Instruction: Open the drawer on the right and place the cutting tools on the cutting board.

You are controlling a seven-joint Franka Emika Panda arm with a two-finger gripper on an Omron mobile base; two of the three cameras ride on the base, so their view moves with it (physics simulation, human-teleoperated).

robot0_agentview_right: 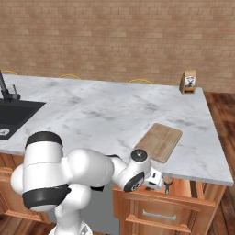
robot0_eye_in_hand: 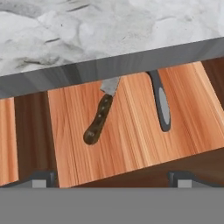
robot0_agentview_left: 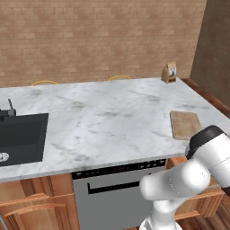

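Observation:
The drawer (robot0_eye_in_hand: 131, 131) stands pulled out below the marble counter edge, and its wooden floor shows in the hand view. Two cutting tools lie in it: a knife (robot0_eye_in_hand: 98, 120) with a dark brown handle, its blade partly under the counter lip, and a dark grey utensil (robot0_eye_in_hand: 162, 105) to its right. My gripper (robot0_eye_in_hand: 113, 181) hovers over the drawer, open, with nothing between its fingers. In the right base view the gripper (robot0_agentview_right: 166, 184) sits just under the counter edge above the drawer (robot0_agentview_right: 183, 198). The tan cutting board (robot0_agentview_right: 159, 141) (robot0_agentview_left: 185, 124) lies bare on the counter right above.
A small brown paper bag (robot0_agentview_left: 169, 72) (robot0_agentview_right: 188, 82) stands at the counter's far right corner. A dark sink (robot0_agentview_left: 20, 137) (robot0_agentview_right: 11, 114) is set in at the left. The steel dishwasher front (robot0_agentview_left: 112, 191) is left of the drawer. The counter lip overhangs the drawer's back.

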